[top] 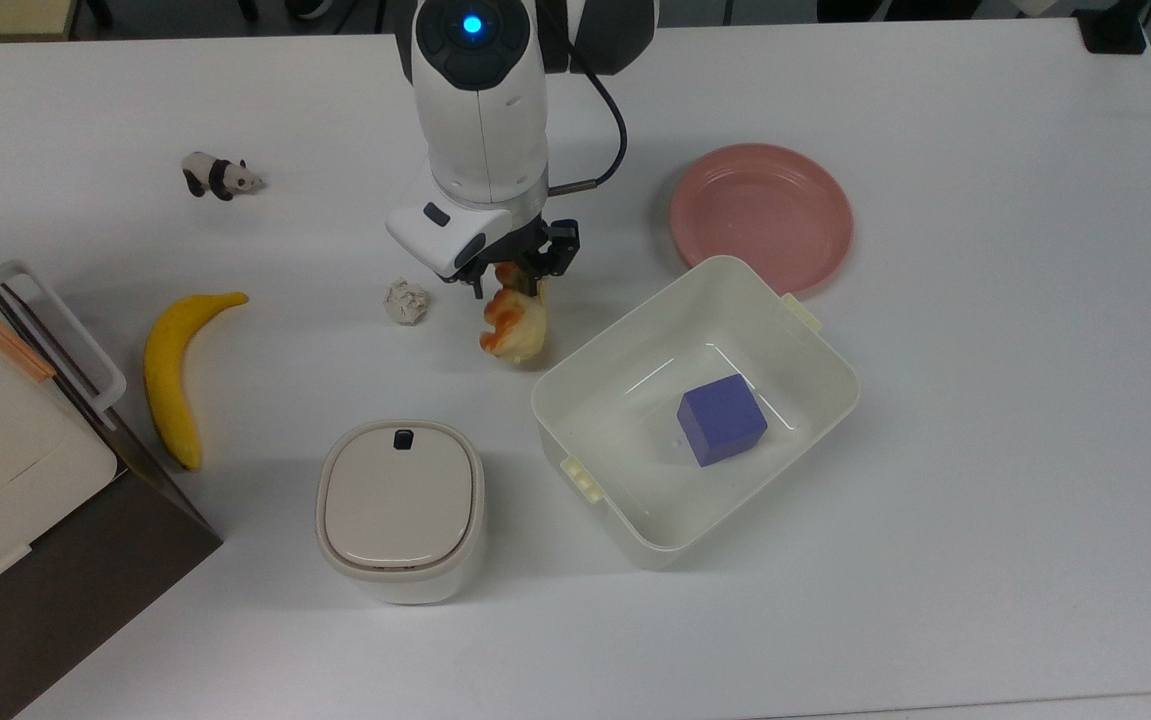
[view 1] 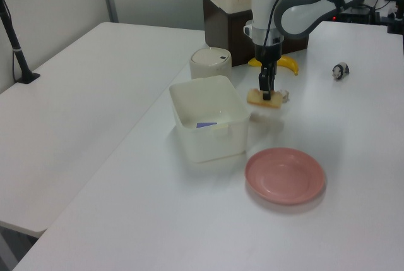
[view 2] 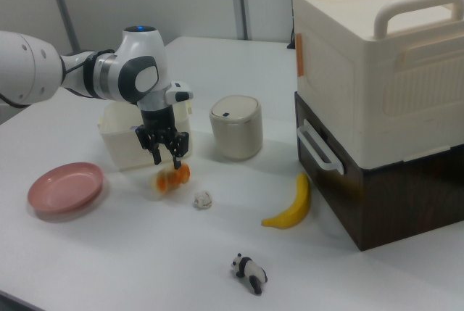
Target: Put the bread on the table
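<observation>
Falling towards the bench (top: 985, 450), the bread (top: 515, 325) lies directly below the spread, empty jaws of the gripper (top: 520, 268), its long axis running toward the top view's bottom. A straight lift looks unobstructed. The paper ball (top: 406, 301) sits just beside it on the top view's left, the cream tub (top: 815, 340) near on the top view's right.

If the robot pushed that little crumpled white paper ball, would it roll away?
The small crumpled whitish paper ball would probably slide or tumble a short way rather than roll far: its surface looks lumpy and creased, not smooth. It likely weighs very little, so a light nudge should move it. It would probably squash if pinched. It lies apart from the glossy orange-brown bread.
</observation>
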Controlling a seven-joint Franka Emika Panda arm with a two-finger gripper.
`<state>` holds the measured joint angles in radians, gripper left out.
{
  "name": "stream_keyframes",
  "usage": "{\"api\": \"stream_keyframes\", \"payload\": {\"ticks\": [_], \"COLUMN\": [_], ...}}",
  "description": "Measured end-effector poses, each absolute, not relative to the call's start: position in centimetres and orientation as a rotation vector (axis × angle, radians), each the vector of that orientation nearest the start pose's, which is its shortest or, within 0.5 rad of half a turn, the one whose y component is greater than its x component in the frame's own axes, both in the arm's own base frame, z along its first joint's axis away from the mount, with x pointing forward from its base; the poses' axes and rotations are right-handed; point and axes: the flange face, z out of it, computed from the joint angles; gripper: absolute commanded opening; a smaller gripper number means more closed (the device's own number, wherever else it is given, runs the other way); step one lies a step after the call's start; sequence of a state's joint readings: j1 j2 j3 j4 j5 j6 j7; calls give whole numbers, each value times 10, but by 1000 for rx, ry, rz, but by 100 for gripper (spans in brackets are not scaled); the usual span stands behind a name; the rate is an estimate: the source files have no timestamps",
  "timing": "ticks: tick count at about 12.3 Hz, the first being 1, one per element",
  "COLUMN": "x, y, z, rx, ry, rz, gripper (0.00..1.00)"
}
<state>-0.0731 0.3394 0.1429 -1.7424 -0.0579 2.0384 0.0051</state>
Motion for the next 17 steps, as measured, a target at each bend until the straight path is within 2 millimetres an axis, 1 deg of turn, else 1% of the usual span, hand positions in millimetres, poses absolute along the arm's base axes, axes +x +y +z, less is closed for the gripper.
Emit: {"api": "stream_keyframes", "payload": {"ticks": [2, 5, 6, 7, 10, 11, 13, 17], "x": [641, 640, 642, 644, 649, 650, 649, 647], "y": [34, 33, 32, 29, 17, 14, 4, -22], "z": [382, 394, 404, 421, 492, 511, 535, 581], "rx": [-3145, -3156, -3157, -3160, -3143, -3133, -3116, -3057], "ry": [-152, -172, -168, -158, -89, -58, -10, 78], "rz": [53, 22, -3, -23, -112, -153, -174, -205], "gripper": [100, 100, 100, 100, 100, 100, 100, 100]}}
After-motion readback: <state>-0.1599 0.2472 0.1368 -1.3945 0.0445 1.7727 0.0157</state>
